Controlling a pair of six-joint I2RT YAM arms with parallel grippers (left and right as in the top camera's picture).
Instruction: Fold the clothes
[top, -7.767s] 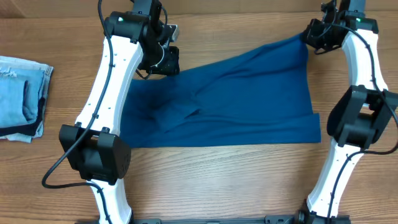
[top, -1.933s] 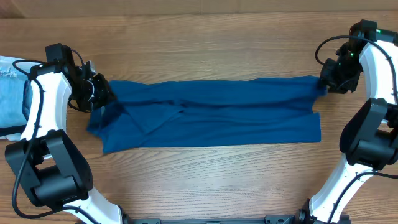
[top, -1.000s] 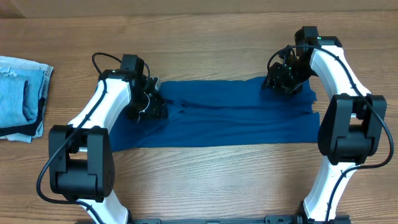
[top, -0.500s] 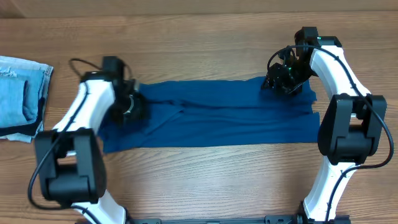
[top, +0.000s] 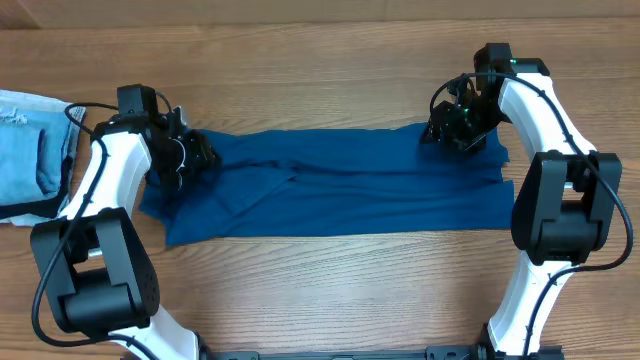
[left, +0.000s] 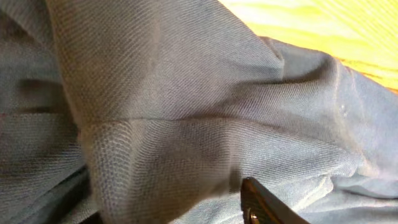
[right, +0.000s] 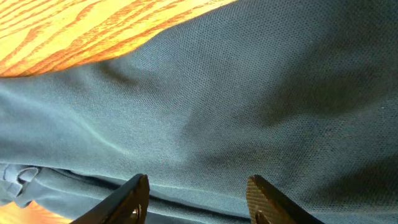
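Across the middle of the brown wood-grain table (top: 330, 290), the large deep teal-blue short-sleeved shirt of soft fabric (top: 360, 185) lies flat as a long band running side to side, apparently already doubled lengthwise. At the shirt's left end the left gripper (top: 190, 158) is down on rumpled cloth. Its wrist view shows only one dark fingertip (left: 258, 202) against bunched fabric, so I cannot tell whether its jaws are pinching the cloth or released. At the shirt's far right corner the right gripper (top: 452, 130) sits low over the fabric, its fingers (right: 134, 199) standing apart with smooth cloth beyond them and nothing pinched between. A pale blue denim stack with a dark edge (top: 30, 150) lies just beyond the shirt's left end, past the left gripper.

The step in hand looks like taking hold of the band's ends for a crosswise fold. The next move calls for a firm pinch through all layers at each end. One end can then be carried over the other without dragging the lower layers askew.
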